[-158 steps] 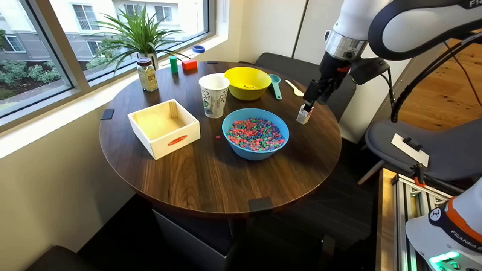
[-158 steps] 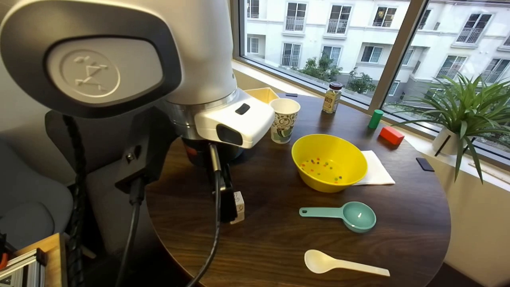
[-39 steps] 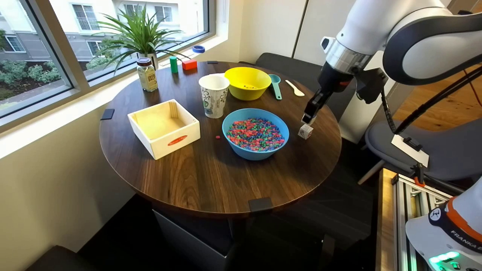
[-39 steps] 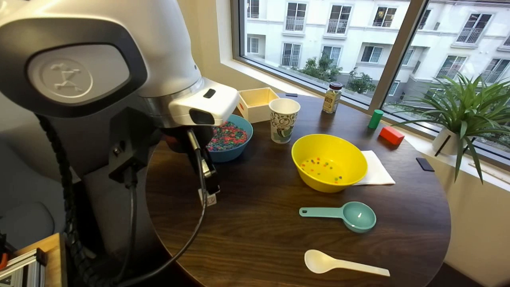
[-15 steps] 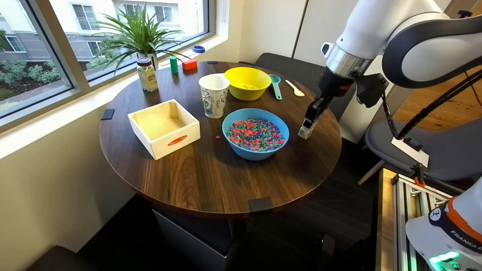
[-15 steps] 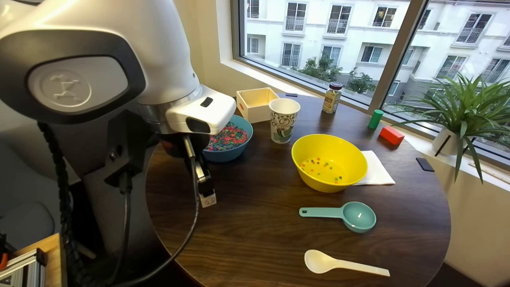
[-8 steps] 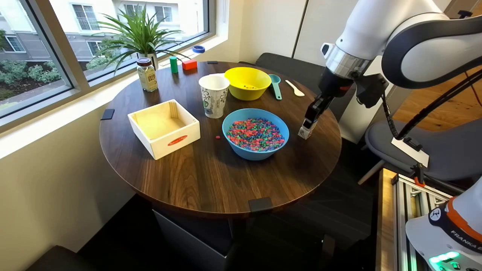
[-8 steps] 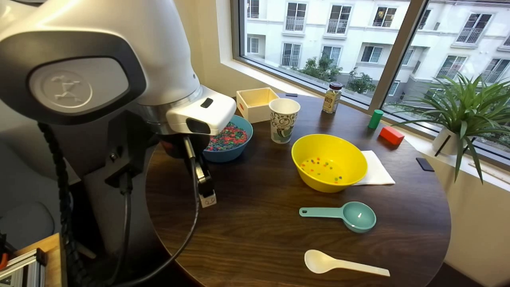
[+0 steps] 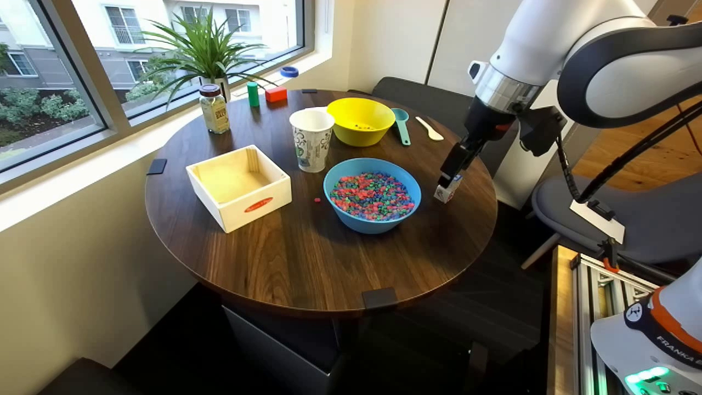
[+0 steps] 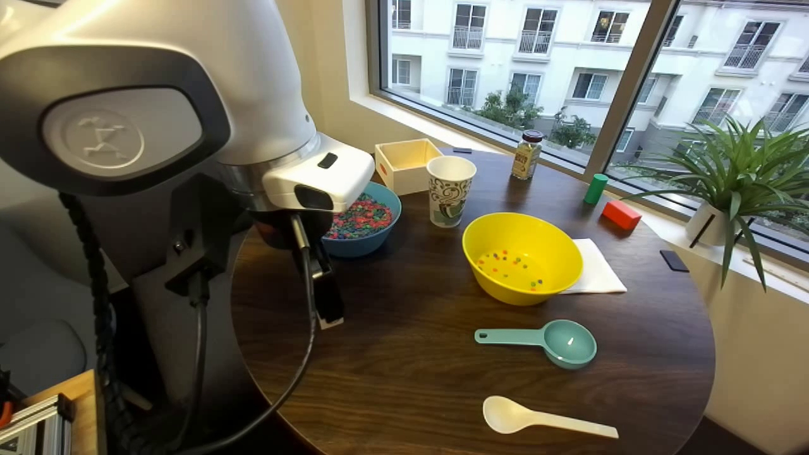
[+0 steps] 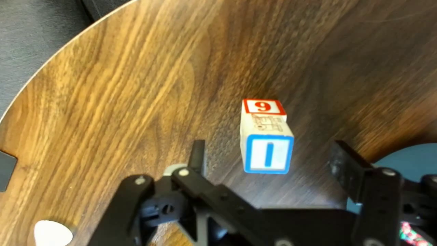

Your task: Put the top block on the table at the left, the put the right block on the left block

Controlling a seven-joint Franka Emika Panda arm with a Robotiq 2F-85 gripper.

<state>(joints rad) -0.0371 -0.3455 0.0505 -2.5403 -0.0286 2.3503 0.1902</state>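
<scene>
Two small blocks stand stacked on the round dark table (image 9: 307,263). In the wrist view, the upper block (image 11: 269,153) has a blue-framed face towards the camera; the lower block (image 11: 263,107) shows a red 9. The stack also shows in an exterior view, with the upper block (image 9: 455,185) over the lower block (image 9: 443,194). In an exterior view only a pale sliver of a block (image 10: 332,323) shows under the fingers. My gripper (image 9: 451,176) is open, its fingers on either side of the upper block, with gaps on both sides in the wrist view.
A blue bowl (image 9: 335,204) of colored beads stands beside the stack. A yellow bowl (image 9: 362,136), paper cup (image 9: 312,144), pale wooden tray (image 9: 258,204), teal scoop (image 10: 569,344) and white spoon (image 10: 543,418) are farther off. The table's edge (image 11: 51,65) is near.
About 2.6 s ago my gripper held a block above another; it then came down onto it. Within the last half second the fingers spread and let go of the upper block.
</scene>
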